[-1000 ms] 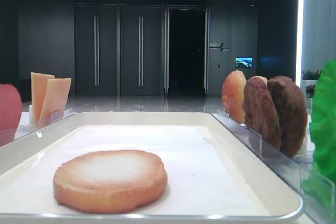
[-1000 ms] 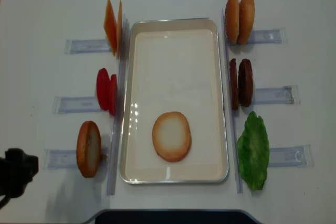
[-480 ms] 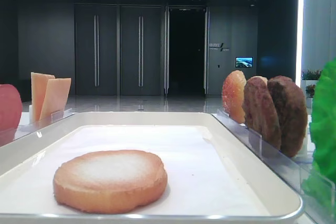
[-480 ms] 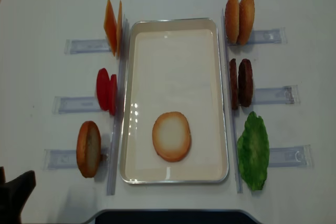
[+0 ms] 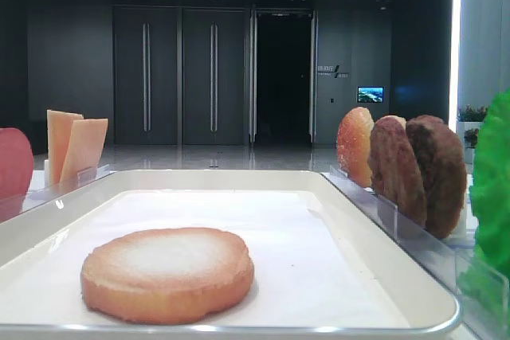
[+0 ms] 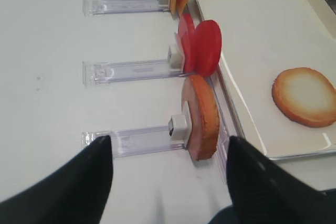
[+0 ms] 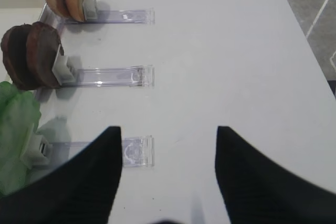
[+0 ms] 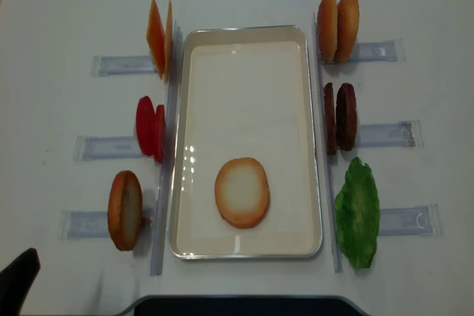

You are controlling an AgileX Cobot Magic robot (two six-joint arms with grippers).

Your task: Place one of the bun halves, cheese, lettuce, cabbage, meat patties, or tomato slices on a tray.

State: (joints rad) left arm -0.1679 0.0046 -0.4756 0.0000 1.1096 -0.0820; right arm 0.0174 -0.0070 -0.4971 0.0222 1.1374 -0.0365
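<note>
Honestly, both claws sit spread and empty: left gripper (image 6: 167,182) near the standing bun half (image 6: 202,117), right gripper (image 7: 167,179) beside the lettuce (image 7: 16,135). One bun half (image 8: 241,192) already lies flat on the tray (image 8: 311,138). Further along, the tomato slices (image 6: 199,46) stand seemingly close-packed, so a careless reach could topple both.

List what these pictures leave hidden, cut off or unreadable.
- Left claw: the overhead view shows only a dark tip at the bottom left corner; the frame edge cuts the rest.
- Right claw: absent from both high views.
- Lettuce: cut by the right edge in the low high view; cut by the left edge in the right wrist view.
- Tomato slices: cut by the left edge in the low high view.
- Wall sign: too small to read.
</note>
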